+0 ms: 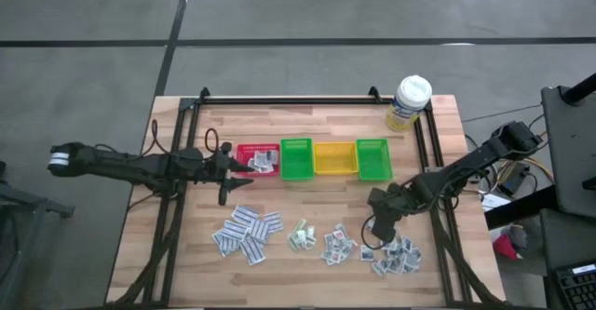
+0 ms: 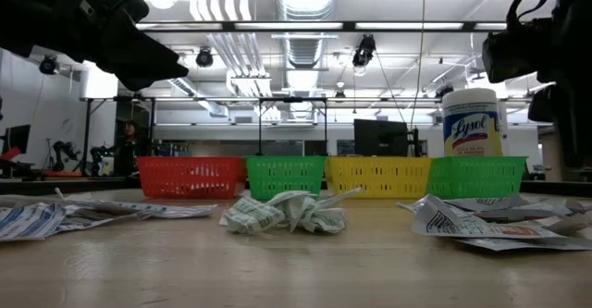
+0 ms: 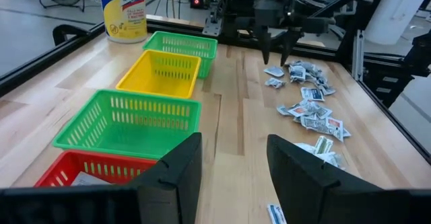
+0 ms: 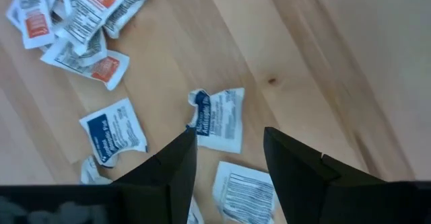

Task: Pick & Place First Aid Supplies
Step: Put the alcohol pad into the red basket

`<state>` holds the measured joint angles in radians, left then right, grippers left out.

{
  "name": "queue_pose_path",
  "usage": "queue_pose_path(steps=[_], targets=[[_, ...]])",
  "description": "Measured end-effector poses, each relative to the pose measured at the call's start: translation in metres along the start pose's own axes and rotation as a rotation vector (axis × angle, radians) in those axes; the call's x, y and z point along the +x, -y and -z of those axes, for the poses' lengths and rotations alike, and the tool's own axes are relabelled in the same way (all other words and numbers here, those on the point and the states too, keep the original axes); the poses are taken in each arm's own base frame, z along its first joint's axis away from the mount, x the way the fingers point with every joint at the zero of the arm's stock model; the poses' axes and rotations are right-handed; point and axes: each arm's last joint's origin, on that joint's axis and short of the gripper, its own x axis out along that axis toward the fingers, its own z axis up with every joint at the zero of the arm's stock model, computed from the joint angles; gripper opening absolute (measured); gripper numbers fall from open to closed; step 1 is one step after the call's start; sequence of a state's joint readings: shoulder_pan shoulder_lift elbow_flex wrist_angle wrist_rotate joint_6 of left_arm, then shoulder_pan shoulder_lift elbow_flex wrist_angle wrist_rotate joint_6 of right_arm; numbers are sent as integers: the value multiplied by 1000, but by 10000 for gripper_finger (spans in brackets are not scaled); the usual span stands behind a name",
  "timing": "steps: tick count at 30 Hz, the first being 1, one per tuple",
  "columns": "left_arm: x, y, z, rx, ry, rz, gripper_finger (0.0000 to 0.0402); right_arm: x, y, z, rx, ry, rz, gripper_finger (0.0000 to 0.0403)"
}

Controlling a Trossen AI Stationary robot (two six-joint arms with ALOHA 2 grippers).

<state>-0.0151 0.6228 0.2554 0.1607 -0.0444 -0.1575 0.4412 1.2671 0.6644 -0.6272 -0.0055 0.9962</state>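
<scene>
The first aid supplies are small white printed packets lying flat in loose piles along the near part of the table: one at the left (image 1: 247, 233), a crumpled green-printed one (image 1: 301, 235), one (image 1: 337, 245) and one at the right (image 1: 396, 254). A few packets (image 1: 264, 162) lie in the red bin (image 1: 246, 152). My right gripper (image 4: 229, 143) points steeply down, open, just above the right pile, and a blue-printed packet (image 4: 219, 120) lies on the wood below its fingertips. My left gripper (image 3: 234, 173) is open, nearly level, beside the red bin (image 3: 81, 167), holding nothing.
A row of bins stands mid-table: red, green (image 1: 296, 158), yellow (image 1: 335, 158), green (image 1: 372, 158). A white-capped bottle (image 1: 410, 102) stands at the far right corner. Black frame rails (image 1: 279, 99) run along the table's far edge and both sides. Bare wood lies between bins and piles.
</scene>
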Motion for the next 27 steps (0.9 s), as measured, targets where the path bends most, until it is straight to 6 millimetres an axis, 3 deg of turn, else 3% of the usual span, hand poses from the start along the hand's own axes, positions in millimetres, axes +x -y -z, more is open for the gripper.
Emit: queue_pose_path(steps=[6, 17, 27], targets=[[0, 0, 0, -1, 0, 0, 161, 5, -4, 0, -8, 3, -17, 169], [-1, 0, -1, -1, 6, 1, 161, 46, -22, -6, -72, -146, 104, 168], [-1, 0, -1, -3, 8, 1, 161, 43, -28, -9, -106, -173, 147, 158]])
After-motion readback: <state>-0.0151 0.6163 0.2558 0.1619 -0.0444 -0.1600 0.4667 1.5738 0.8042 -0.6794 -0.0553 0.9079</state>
